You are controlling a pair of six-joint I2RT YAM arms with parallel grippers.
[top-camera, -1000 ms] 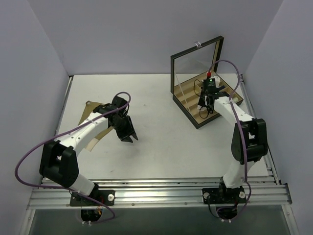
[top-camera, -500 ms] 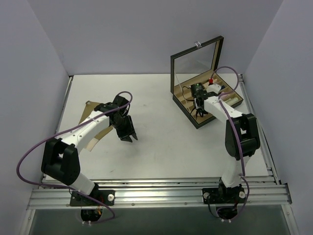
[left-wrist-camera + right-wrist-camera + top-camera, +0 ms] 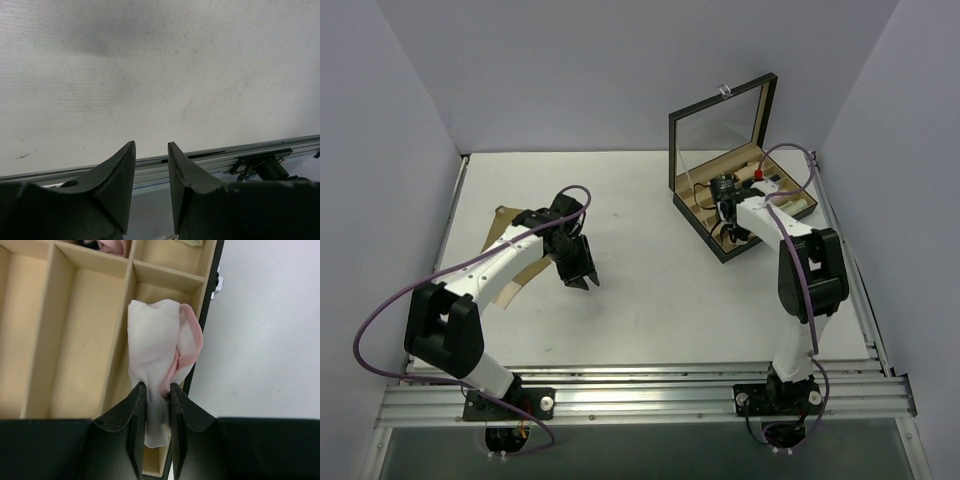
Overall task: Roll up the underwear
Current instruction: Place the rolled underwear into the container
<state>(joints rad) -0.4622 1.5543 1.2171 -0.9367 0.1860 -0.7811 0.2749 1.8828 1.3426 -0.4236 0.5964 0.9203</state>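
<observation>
While right gripper pinches white pink-edged brief over narrow compartment beside dark box wall, bundle looks loose: release may let it unfurl or drape over wall. Empty left gripper: fingers apart above table. Tan brief on table, partly under left arm.

Small white soft cloth brief w/ pink edging: bunched, pinched in right gripper, over tan divided box, near its dark rim. Tan-beige cloth brief: flat on table, partly under left arm.
</observation>
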